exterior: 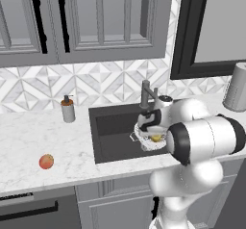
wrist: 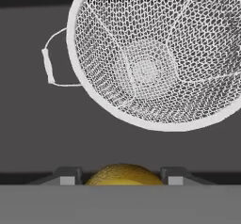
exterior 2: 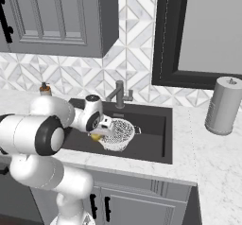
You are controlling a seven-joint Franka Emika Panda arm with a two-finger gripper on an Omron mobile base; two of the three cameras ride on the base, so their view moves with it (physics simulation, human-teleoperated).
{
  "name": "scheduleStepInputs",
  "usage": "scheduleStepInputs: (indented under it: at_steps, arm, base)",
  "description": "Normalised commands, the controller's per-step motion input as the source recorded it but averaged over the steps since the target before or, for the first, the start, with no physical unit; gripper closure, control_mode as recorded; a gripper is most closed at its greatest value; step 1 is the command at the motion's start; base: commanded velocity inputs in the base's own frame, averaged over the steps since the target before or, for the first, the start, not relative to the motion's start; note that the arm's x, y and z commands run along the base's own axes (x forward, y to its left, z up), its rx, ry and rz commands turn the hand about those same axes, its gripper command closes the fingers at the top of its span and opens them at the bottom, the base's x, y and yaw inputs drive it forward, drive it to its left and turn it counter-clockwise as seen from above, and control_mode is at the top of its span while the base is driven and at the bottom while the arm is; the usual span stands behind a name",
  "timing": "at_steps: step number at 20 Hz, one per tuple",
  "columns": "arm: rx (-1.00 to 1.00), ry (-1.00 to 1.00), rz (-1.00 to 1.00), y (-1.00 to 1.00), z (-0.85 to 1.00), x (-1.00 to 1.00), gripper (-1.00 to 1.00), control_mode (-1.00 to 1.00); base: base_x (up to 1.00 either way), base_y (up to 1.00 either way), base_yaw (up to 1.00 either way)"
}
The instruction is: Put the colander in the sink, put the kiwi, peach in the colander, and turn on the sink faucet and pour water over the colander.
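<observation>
I stand in a home kitchen. Grey panelled wall cabinets [exterior: 72, 21] with black handles hang over a white marble counter [exterior: 29, 136], and a geometric grey-and-white tile backsplash [exterior: 96, 86] runs behind it. A dark sink [exterior 2: 156, 139] with a faucet [exterior 2: 119, 94] is set into the counter, a soap pump [exterior: 67, 109] beside it, a paper towel roll [exterior 2: 222, 106] farther along.

One colander [exterior 2: 118, 133] is counted in one sink [exterior 2: 153, 134], with one kiwi [wrist: 123, 175] at its six o'clock. One peach [exterior: 46, 161] is seen on the counter [exterior: 29, 136]. One faucet [exterior 2: 119, 94], one soap pump [exterior: 67, 109], and one grey canister [exterior 2: 223, 106], possibly a paper roll, are tallied.
</observation>
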Motion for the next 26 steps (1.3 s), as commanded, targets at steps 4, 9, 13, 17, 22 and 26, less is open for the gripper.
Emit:
scheduleStepInputs:
  at_steps: [4, 9, 13, 17, 22, 26]
  arm:
    - [0.0, -0.04, 0.0, -0.26, -0.01, 0.12, 1.0, -1.0]
    - [0.0, -0.01, 0.0, -0.23, -0.01, 0.14, 1.0, -1.0]
    - [0.0, -0.03, 0.0, -0.21, -0.05, 0.19, 1.0, -1.0]
    - [0.0, -0.01, 0.0, -0.14, -0.06, 0.11, 1.0, -1.0]
    - [0.0, 0.0, 0.0, -0.02, -0.08, 0.06, 1.0, -1.0]
    - [0.0, 0.0, 0.0, -0.06, -0.23, 0.0, 1.0, -1.0]
  base:
    - [0.0, 0.0, 0.0]
    - [0.0, 0.0, 0.0]
    - [0.0, 0.0, 0.0]
    - [0.0, 0.0, 0.0]
    - [0.0, 0.0, 0.0]
    - [0.0, 0.0, 0.0]
